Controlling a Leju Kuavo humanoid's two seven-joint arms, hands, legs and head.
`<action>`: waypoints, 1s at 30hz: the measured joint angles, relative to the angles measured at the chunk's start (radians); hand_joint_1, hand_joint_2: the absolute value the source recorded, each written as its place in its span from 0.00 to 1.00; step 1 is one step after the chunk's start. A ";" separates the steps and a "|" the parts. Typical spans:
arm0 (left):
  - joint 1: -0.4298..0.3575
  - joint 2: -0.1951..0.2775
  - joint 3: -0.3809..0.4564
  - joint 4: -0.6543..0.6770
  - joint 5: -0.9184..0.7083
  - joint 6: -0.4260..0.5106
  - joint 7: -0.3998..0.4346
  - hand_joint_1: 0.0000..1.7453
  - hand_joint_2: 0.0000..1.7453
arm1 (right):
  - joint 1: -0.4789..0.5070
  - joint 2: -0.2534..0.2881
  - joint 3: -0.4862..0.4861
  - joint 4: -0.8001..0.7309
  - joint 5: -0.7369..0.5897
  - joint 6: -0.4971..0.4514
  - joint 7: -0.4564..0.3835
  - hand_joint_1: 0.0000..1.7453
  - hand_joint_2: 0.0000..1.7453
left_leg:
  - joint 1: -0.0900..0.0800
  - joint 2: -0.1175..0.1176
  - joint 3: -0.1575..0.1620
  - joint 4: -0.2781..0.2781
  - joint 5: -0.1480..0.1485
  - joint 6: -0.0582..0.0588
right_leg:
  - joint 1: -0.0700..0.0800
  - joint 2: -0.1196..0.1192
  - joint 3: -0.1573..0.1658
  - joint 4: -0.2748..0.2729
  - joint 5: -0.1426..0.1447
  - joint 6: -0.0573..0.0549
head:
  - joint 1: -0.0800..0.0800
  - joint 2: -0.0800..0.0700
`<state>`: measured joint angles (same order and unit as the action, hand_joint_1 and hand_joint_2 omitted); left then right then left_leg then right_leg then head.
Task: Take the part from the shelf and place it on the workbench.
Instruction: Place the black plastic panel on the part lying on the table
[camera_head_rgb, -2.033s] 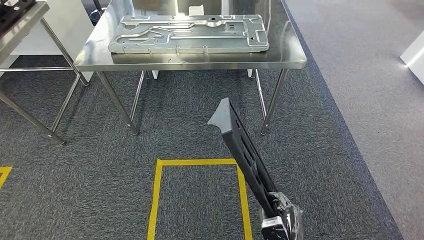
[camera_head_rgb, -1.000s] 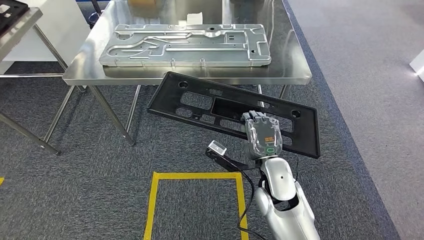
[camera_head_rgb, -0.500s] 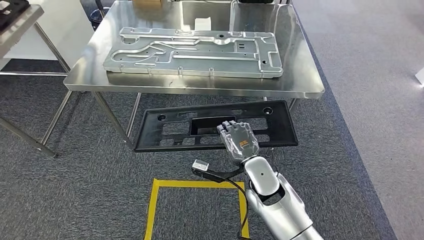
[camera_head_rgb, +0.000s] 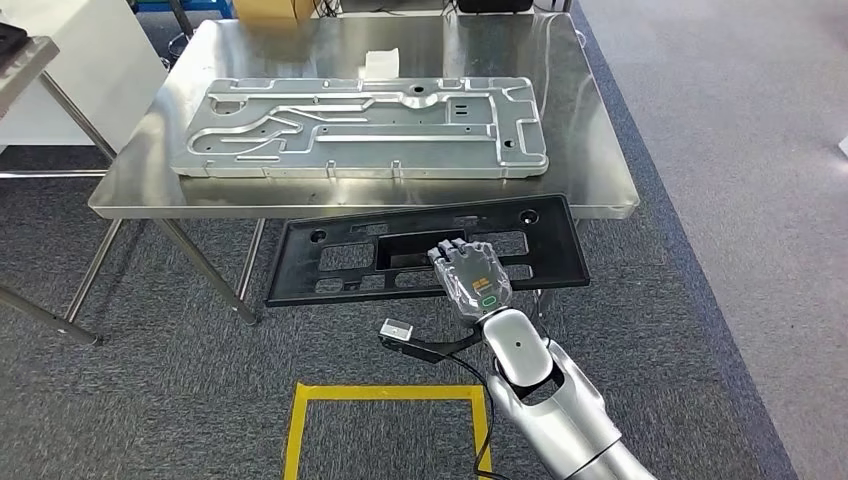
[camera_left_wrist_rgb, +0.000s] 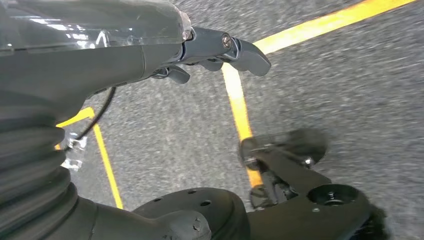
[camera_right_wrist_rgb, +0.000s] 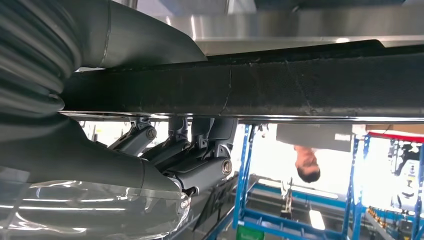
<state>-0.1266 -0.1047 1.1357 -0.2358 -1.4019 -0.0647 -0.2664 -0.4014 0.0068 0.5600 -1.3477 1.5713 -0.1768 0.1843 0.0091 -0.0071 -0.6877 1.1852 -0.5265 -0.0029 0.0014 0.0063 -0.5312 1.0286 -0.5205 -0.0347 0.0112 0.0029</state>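
Just in front of the stainless-steel workbench (camera_head_rgb: 130, 195), the robot's right hand (camera_head_rgb: 470, 275) held a long, flat black plastic frame with rectangular cut-outs (camera_head_rgb: 330, 262). The frame lay roughly level, near the bench's front edge and seemingly a little higher than the top, its far rim just over that edge. The fingers were wrapped over the frame's near rail, just right of its middle.

On the bench lay a large silver machined metal plate with grooved channels (camera_head_rgb: 360, 128), covering most of the near half of the top. A small white block (camera_head_rgb: 381, 60) sat behind it, towards the far side.

Several things looked risky from there. If lowered without moving forward, the frame would likely strike the bench edge rather than clear it. The grip was one-handed on a long piece, so the frame could tilt or twist loose. With little bare surface showing near the front, the frame might end up overhanging the edge or resting on the metal plate.

From the head view, the whole layout of bench, plate and frame was plain. From the right wrist view, the frame's edge (camera_right_wrist_rgb: 300, 85) ran just above the bench's front edge, with fingers (camera_right_wrist_rgb: 200, 150) curled over it, and a person (camera_right_wrist_rgb: 306, 155) stood in the background. From the left wrist view, the left hand (camera_left_wrist_rgb: 210, 50) hung over grey carpet with yellow floor tape (camera_left_wrist_rgb: 240, 112), holding nothing, fingers loosely curled.
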 joint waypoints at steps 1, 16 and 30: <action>0.001 0.001 0.000 0.000 0.000 0.000 0.000 0.00 1.00 | -0.001 0.000 0.001 0.001 0.000 0.000 0.000 1.00 1.00 | -0.006 0.000 0.006 -0.056 0.056 0.011 | 0.002 0.000 0.014 0.000 -0.012 0.002 | 0.002 0.000; 0.003 0.000 -0.004 0.004 0.008 0.000 0.001 0.00 1.00 | -0.041 -0.055 0.031 -0.077 0.000 -0.020 0.065 1.00 1.00 | -0.004 -0.006 0.181 -0.182 0.031 0.035 | -0.017 -0.005 -0.162 0.099 0.024 0.062 | 0.010 0.000; -0.005 0.000 -0.014 0.006 -0.001 -0.006 0.010 0.00 1.00 | -0.059 -0.051 0.001 0.000 0.000 -0.036 0.006 1.00 1.00 | 0.002 0.000 -0.013 0.062 -0.061 -0.019 | -0.014 -0.003 -0.023 -0.021 0.042 0.003 | 0.000 0.000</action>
<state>-0.1318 -0.1052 1.1219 -0.2297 -1.4031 -0.0702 -0.2559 -0.4601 -0.0441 0.5610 -1.3477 1.5709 -0.2127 0.1899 0.0111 -0.0070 -0.7009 1.2467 -0.5871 -0.0219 -0.0124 0.0035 -0.5546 1.0074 -0.4782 -0.0317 0.0117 0.0029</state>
